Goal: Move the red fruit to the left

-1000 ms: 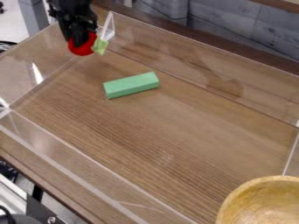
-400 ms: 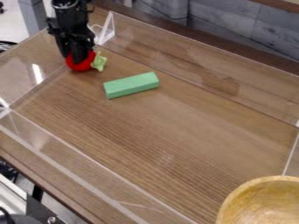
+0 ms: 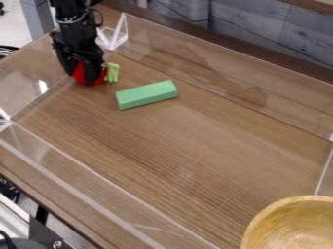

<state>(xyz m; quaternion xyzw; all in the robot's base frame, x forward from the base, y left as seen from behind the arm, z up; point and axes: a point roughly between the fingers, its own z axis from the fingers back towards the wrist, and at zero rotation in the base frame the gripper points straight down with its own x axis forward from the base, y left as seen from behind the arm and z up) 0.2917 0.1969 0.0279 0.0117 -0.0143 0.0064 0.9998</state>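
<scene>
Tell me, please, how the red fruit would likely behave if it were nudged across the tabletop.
The red fruit looks small and rounded, so it would probably roll rather than slide. Its leafy end could make that roll wobble. The wooden table looks smooth, offering little to stop it.

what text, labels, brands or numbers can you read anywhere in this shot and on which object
None: no readable word, number, brand or sign shows in this view.
red fruit: plain, no label.
green block: plain faces, no print.
tool: black, no marking can be made out.
wooden bowl: bare wood.
wooden table and its clear walls: no sticker or lettering.
</scene>
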